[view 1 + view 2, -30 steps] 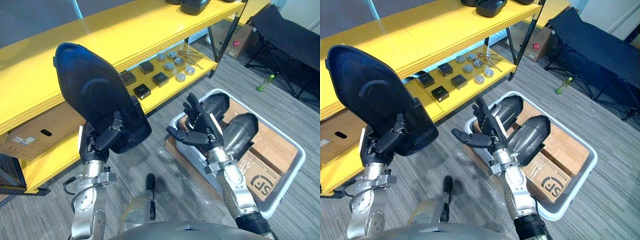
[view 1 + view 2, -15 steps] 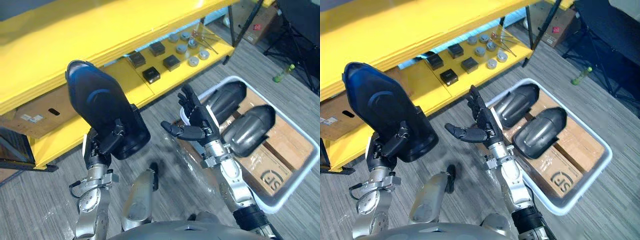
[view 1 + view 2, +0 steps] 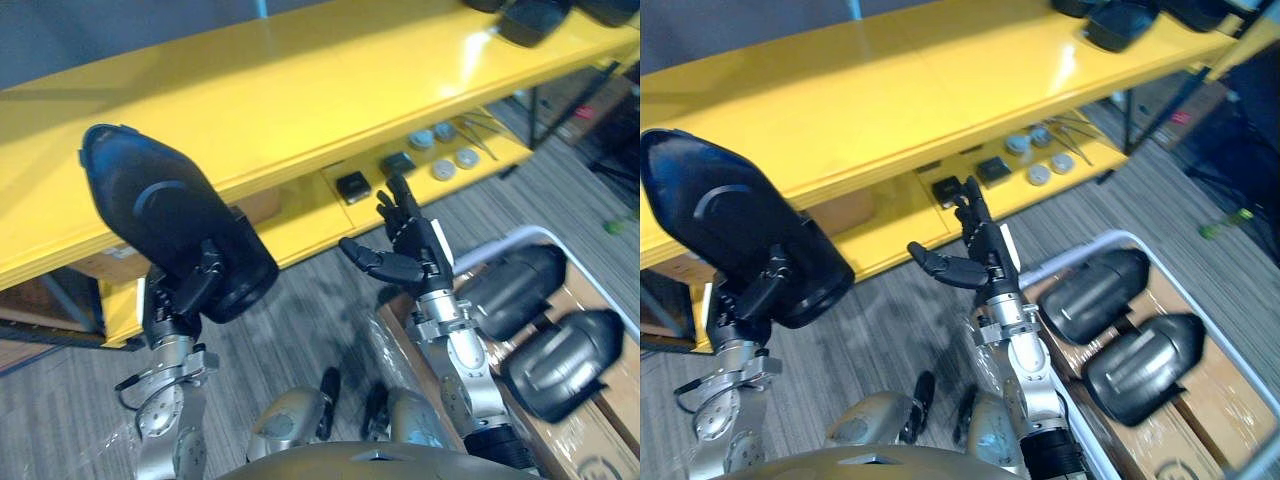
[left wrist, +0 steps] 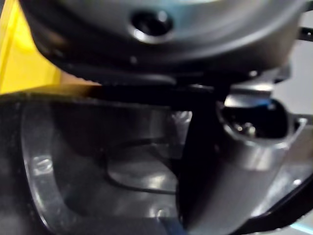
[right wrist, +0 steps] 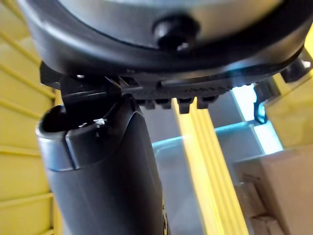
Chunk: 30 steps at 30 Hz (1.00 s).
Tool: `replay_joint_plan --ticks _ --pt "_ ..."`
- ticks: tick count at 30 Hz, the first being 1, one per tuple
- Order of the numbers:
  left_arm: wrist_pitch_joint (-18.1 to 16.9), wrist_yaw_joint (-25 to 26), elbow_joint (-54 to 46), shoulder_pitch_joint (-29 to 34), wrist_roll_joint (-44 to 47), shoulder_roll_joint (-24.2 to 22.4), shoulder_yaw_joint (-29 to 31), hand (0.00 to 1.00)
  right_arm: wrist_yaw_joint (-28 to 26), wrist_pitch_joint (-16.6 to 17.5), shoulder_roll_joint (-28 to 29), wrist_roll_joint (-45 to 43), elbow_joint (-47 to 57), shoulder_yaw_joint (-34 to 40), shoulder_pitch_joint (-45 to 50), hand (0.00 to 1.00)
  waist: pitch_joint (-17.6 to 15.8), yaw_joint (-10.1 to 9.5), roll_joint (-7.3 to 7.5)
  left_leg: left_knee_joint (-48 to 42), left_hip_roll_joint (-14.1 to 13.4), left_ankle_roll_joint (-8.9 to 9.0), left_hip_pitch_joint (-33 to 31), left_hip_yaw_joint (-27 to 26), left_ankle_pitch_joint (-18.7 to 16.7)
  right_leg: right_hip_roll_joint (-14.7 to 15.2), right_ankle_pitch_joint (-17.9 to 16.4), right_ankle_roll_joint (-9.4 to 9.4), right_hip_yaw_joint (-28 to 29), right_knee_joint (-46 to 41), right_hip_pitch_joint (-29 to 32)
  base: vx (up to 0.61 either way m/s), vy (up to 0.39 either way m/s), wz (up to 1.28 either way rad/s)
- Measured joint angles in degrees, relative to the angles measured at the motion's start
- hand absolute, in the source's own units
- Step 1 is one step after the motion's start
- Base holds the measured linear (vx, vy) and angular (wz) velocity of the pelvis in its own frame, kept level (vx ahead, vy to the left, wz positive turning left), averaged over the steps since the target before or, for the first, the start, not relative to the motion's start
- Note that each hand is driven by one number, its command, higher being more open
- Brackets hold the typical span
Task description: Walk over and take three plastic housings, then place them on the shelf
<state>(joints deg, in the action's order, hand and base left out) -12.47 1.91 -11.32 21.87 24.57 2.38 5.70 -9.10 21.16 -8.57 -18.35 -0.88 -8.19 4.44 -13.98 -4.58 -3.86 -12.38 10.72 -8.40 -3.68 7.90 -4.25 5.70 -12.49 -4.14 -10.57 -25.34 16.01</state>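
Note:
My left hand (image 3: pixel 183 296) is shut on a large black plastic housing (image 3: pixel 165 233), held upright in front of the yellow shelf (image 3: pixel 270 110); the left wrist view shows the housing's glossy inside (image 4: pixel 98 161) against the hand. My right hand (image 3: pixel 405 255) hangs open and empty in mid-air, fingers spread, before the shelf's lower level. Two more dark housings (image 3: pixel 510 295) (image 3: pixel 1140 370) lie side by side in a white bin (image 3: pixel 1080 262) on the floor at the right. Other black housings (image 3: pixel 525 15) rest on the shelf's top level at the far right.
The lower shelf level (image 3: pixel 300 215) carries small black boxes (image 3: pixel 353 186) and round metal parts (image 3: pixel 445 165). A cardboard box (image 3: pixel 840 212) sits under the shelf on the left. The bin rests on cardboard (image 3: pixel 600 440). Grey carpet (image 3: pixel 300 320) lies between me and the shelf.
The camera has swung toward the shelf: it now fills the upper view and the bin has slid to the lower right. Both hands keep their poses, the left still holding the housing.

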Motion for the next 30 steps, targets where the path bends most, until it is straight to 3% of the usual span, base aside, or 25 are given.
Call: replay_joint_plan --ticks 1,3,6,7,10,12,13,14,15,17,20,22,23,24,25,26,28,29,30 --pt "0.0 0.06 0.28 0.01 -0.01 -0.08 -0.34 0.0 0.01 0.0 -0.39 0.0 0.04 0.25 0.24 1.0 0.01 0.15 0.0 0.47 0.8 0.03 1.44 0.78 -0.03 0.13 0.52 -0.41 0.69 1.39 0.05 0.31 0.002 1.12" --pt "-0.17 0.71 0.34 0.9 -0.09 -0.06 -0.19 0.0 -0.23 0.0 -1.44 -0.1 0.5 0.29 0.42 1.0 1.15 -0.02 0.62 2.3 2.94 0.49 5.84 3.09 -0.38 -0.28 7.07 1.84 1.4 5.37 0.0 0.34 -0.017 0.91" --pt "-0.22 1.64 0.57 1.29 -0.04 -0.13 1.0 0.0 -0.81 0.13 -2.67 -0.1 1.15 0.17 -0.42 1.0 2.99 -0.4 1.42 2.76 3.82 0.93 7.6 4.84 -2.44 -2.07 12.5 4.44 -0.5 8.63 -1.41 0.31 -0.062 0.75" --pt "-0.28 1.66 1.25 1.31 0.18 -0.49 1.58 0.0 -1.14 0.12 -3.12 -0.16 1.16 0.28 -0.71 1.0 3.18 -0.75 1.18 2.44 3.73 0.91 8.29 5.21 -3.28 -2.95 12.88 6.17 -1.11 9.93 -2.6 0.37 -0.088 0.41" --pt "-0.35 1.55 3.25 2.55 0.36 -1.46 2.82 0.0 -2.14 0.1 -3.82 -0.34 1.4 0.45 -0.42 1.0 3.53 -1.38 0.59 -4.76 3.25 5.09 7.19 4.83 -5.75 -3.67 13.29 6.9 -2.28 14.56 -7.84 0.31 -0.007 0.25" --pt "-0.75 0.48 4.24 2.45 0.31 -1.56 2.79 0.0 -2.3 0.11 -3.49 -0.7 1.57 1.57 -0.43 1.0 3.51 -1.89 1.51 -13.49 0.95 2.23 2.67 1.53 -8.65 -3.46 13.51 6.76 -2.02 16.71 -9.96 0.22 0.039 0.21" --pt "-0.97 -0.04 4.38 2.28 0.3 -1.49 2.79 0.0 -2.36 0.27 -2.79 -0.71 1.68 2.69 -0.9 1.0 3.49 -1.87 1.96 -15.83 -3.45 4.12 0.3 0.94 -11.23 -3.56 13.46 6.8 -2.07 16.44 -9.88 0.12 -0.011 0.1" --pt "-1.04 -0.46 4.44 2.3 0.28 -1.81 2.8 0.0 -2.33 0.74 -2.44 -0.88 1.75 3.24 -0.94 1.0 3.47 -1.82 1.68 -12.14 -8.79 8.07 -0.06 1.05 -12.5 -3.96 13.19 6.54 -2.09 15.79 -9.84 0.15 0.046 -0.09" --pt "-1.15 -0.51 4.77 2.31 0.16 -1.94 2.81 0.0 -2.12 0.75 -2.48 -1.19 1.72 3.68 -0.67 1.0 3.53 -2.15 1.68 -7.62 -10.88 9.89 1.36 0.65 -12.32 -3.75 11.95 5.28 -1.25 14.36 -9.41 0.07 0.107 -0.19" --pt "-1.17 0.02 5.07 2.57 0.03 -1.85 2.38 0.0 -1.83 0.84 -1.77 -1.16 2.39 3.67 0.41 1.0 3.8 -1.5 1.97 -6.95 -9.68 9.49 1.97 -0.08 -10.99 -3.0 11.49 5.07 -0.3 14.44 -9.5 0.05 0.092 -0.11" --pt "-1.3 0.72 4.29 2.33 -1.03 -1.58 0.86 0.0 -0.41 2.27 -1.54 -0.98 4.65 3.63 3.08 1.0 3.56 -1.03 1.0 -9.79 -9.0 9.65 1.87 -1.84 -11.06 -2.74 9.59 4.8 -0.91 14.49 -11.69 0.06 0.076 0.12" --pt "-1.53 1.51 4.3 0.97 -2.73 -1.6 -0.27 0.0 1.24 3.65 -1.93 -0.03 6.17 4.44 3.89 1.0 2.63 0.04 -0.63 -22.94 -9.99 11.1 -3.59 -7.92 -10.9 -2.03 8.23 4.29 -2.02 14.66 -14.35 0.06 0.082 0.44" --pt "-1.48 1.45 4.46 -0.34 -3.84 -1.43 -0.44 0.0 2.21 4.46 -2.07 0.1 6.22 5.47 3.56 1.0 1.6 1.79 0.36 -30.54 -10.87 14.55 -7.09 -12.94 -8.22 1.05 7.67 2.78 -3.61 14.96 -16.33 0.01 0.171 0.61" --pt "-1.61 1.4 4.38 -1.63 -5.05 -0.79 -0.99 0.0 3.16 5.56 -1.72 0.13 6.34 7.87 3.6 1.0 1.84 2.01 0.51 -30.22 -14.04 10.08 -7.8 -18.16 -10.67 2.91 7.51 2.6 -4.53 15.3 -17.4 -0.02 0.158 0.55" --pt "-1.69 1.35 4.32 -2.46 -5.46 -0.22 -1.5 0.0 3.84 6.25 -1.63 0.11 6.7 9.47 3.6 1.0 1.96 2.07 0.49 -27.46 -16.02 10.26 -7.79 -19.39 -11.33 3.35 7.19 2.2 -4.73 15.43 -17.61 0.01 0.081 0.44" --pt "-1.86 0.73 4.31 -4.36 -6.8 0.31 -1.84 0.0 5.16 7.16 -1.76 0.07 8.19 12.54 3.42 1.0 1.94 2.96 -0.57 -20.11 -19.27 11.56 -7.81 -19.36 -10.79 3.83 6.67 1.4 -5.04 15.35 -18.81 0.07 0.146 0.43" --pt "-1.97 0.03 4.16 -6.04 -7.39 0.44 -1.93 0.0 7.2 7.96 -2.04 -0.1 9.31 16.32 2.47 1.0 2.27 4.35 -1.45 -8.56 -20.54 13.48 -5.67 -16.18 -5.48 6.08 5.61 -1.06 -4.77 13.27 -19.29 0.13 0.248 0.09" --pt "-1.96 -0.1 3.42 -6.05 -7.38 0.47 -2.22 0.0 8.08 7.98 -3.18 -0.14 10.03 17.8 2.12 1.0 2.69 4.84 -2.32 -2.06 -21.01 14.67 -3.03 -15.42 3.19 7.2 4.85 -3.3 -3.31 10.96 -19.03 0.16 0.325 -0.53" --pt "-1.85 -0.76 3.09 -6.39 -7.18 1.08 -2.6 0.0 8.47 8.03 -4.05 -0.13 10.26 18.95 2.05 1.0 3.18 5.1 -3.07 -1.02 -20.4 15.98 -0.79 -15.58 4.55 8.66 4.29 -4.7 -1.47 10.05 -19.13 0.15 0.351 -0.55"
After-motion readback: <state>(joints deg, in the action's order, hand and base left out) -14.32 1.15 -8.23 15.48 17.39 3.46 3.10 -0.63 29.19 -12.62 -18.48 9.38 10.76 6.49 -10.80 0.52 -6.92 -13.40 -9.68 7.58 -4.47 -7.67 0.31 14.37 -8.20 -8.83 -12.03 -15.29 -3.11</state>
